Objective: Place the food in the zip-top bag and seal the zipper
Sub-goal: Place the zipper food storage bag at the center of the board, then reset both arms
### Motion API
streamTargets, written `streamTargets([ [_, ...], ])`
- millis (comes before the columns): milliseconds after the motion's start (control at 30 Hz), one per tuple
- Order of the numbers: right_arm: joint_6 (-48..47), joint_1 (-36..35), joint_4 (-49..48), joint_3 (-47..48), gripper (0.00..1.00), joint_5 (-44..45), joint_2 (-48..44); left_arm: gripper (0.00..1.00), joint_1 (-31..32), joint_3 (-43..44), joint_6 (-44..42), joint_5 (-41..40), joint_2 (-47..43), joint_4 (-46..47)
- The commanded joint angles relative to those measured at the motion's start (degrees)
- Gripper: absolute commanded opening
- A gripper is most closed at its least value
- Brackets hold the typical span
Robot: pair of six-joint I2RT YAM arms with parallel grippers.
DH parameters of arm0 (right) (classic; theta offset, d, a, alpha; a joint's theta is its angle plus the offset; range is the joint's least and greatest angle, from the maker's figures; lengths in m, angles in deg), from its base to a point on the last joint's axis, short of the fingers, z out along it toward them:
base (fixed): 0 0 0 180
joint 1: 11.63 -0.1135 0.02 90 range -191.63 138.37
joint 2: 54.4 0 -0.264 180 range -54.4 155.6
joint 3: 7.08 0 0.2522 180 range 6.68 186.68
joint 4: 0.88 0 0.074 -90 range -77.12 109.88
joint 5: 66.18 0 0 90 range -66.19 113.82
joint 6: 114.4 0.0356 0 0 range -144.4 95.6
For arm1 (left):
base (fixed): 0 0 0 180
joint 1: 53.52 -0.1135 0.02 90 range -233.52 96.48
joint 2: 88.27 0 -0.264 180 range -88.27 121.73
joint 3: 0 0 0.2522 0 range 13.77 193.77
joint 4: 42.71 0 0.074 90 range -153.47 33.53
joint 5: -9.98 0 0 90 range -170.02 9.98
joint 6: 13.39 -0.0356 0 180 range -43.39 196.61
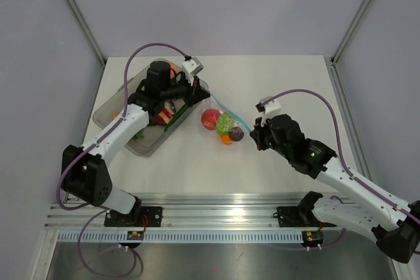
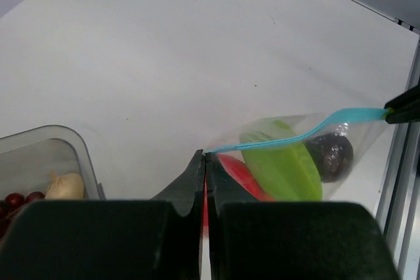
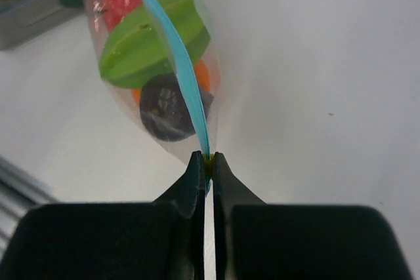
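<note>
Nearby, clear tub (image 1: 105,112) beside bag (image 2: 365,137), food (image 1: 210,119) in both

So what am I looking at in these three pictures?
Two robot arms stand at a table. One picture looks down from above; the other two come from a camera on each wrist. The black pincers are hands. The left hand and right hand are shut, each pinching one end of the blue zipper on a zip-top bag stretched between them. Inside are toy foods: red, green, orange, dark purple. A clear tub holding more pieces sits beside the left arm.
</note>
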Motion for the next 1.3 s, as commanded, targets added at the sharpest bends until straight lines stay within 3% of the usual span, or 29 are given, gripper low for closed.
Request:
streamTargets([
  [0,4.59,0.95,3.14,3.70,0.00,20.43,1.62,0.00,2.28,5.23,3.07,-5.35,5.25,2.45],
  [67,2.94,2.80,3.59,5.72,0.00,23.56,3.47,0.00,3.07,8.49,4.57,-4.29,8.76,4.39],
  [200,-0.93,6.32,3.59,8.37,0.00,29.44,4.27,0.00,4.22,23.22,9.93,-1.57,19.90,3.08],
  [300,-4.89,6.41,1.83,8.02,0.00,26.05,2.16,0.02,4.92,29.05,11.43,-0.69,24.32,1.76],
  [333,-6.03,6.41,1.83,7.84,0.00,22.99,1.72,0.18,4.92,31.94,11.61,1.40,26.34,1.15],
  [367,-8.92,6.41,2.44,7.41,0.07,12.95,1.28,0.36,4.92,32.84,11.78,1.86,27.05,0.36],
  [433,-9.74,6.32,4.37,6.97,0.21,1.82,1.18,0.68,4.83,32.85,11.17,1.78,26.45,-0.09],
  [500,-8.08,6.24,5.34,6.26,0.37,-8.57,3.02,0.82,4.75,29.26,9.77,0.21,24.35,0.70],
  [533,-7.28,6.06,6.04,6.00,0.39,-11.03,3.90,0.99,4.57,27.85,9.50,-2.68,21.55,2.01],
  [633,-4.64,5.97,7.80,4.86,0.49,-11.59,5.76,0.99,3.43,22.58,8.62,-6.65,16.62,3.08],
  [733,-2.36,5.97,7.63,4.76,0.58,-2.91,3.92,0.99,1.67,19.59,8.79,-10.69,10.12,1.41],
  [767,0.00,5.97,7.46,5.03,0.62,3.81,3.04,0.99,1.24,19.06,8.80,-12.36,7.31,0.71],
  [800,1.15,5.97,7.37,5.20,0.68,7.45,1.55,0.99,1.23,18.18,8.62,-16.46,5.72,-1.30],
  [867,4.65,5.97,6.67,5.82,0.94,16.83,0.05,0.99,1.23,17.47,8.62,-19.57,3.25,-3.59],
  [900,5.46,6.06,6.49,6.17,0.99,18.72,-0.83,0.99,1.23,16.69,8.97,-21.76,0.89,-5.87],
  [1167,11.61,6.67,11.66,13.55,0.99,25.50,5.75,0.99,1.23,10.00,15.11,-27.75,-9.14,-13.00],
  [1267,14.68,10.88,13.78,15.66,0.99,24.99,10.05,0.99,1.23,6.76,16.61,-28.19,-12.92,-14.76],
])
